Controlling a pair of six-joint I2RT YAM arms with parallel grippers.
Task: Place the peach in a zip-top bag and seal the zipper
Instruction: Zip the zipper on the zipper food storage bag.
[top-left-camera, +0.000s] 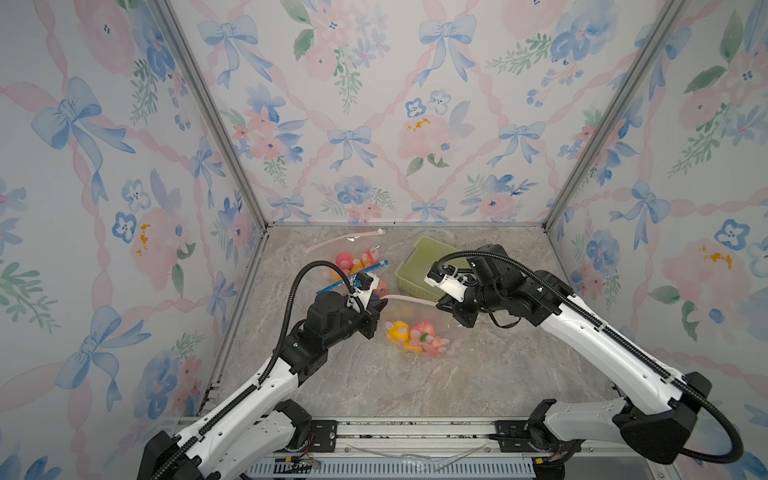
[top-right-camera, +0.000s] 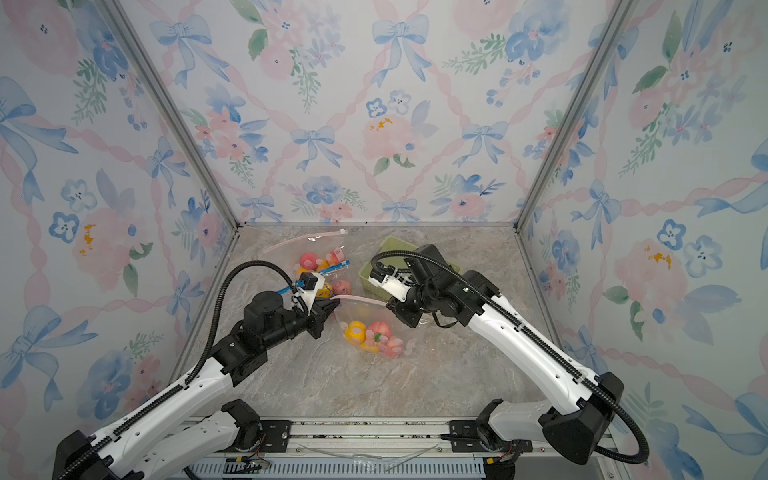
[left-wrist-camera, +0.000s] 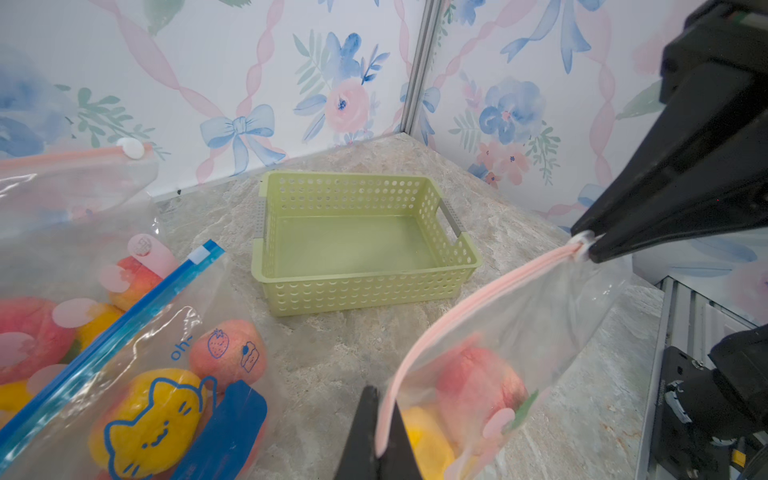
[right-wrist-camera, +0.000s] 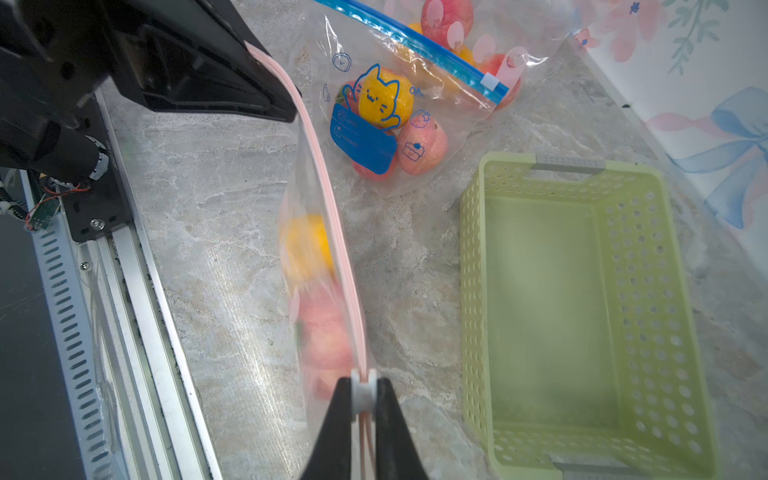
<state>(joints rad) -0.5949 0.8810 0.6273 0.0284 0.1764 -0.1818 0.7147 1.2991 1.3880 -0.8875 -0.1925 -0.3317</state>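
With the peach (top-left-camera: 424, 329) inside the bag (left-wrist-camera: 573, 307) at mid-table, sealing looks only part done: the left gripper (left-wrist-camera: 380, 419) pinches the pink zipper (right-wrist-camera: 328, 199) at its left end, the right gripper (right-wrist-camera: 365, 388) clamps the white slider (left-wrist-camera: 583, 240) at its right, so the next move is probably to keep pulling the slider right along the zipper, then release.

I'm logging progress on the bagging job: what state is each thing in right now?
left gripper: shut on one end of the pink zipper.
right gripper: shut on the slider.
held bag: top edge lifted, stretched between grippers.
peach: inside held bag.
pink zipper: looks closed up to slider.
green basket: upright, empty.
blue-zipper bag: lying on table, holding fruit.
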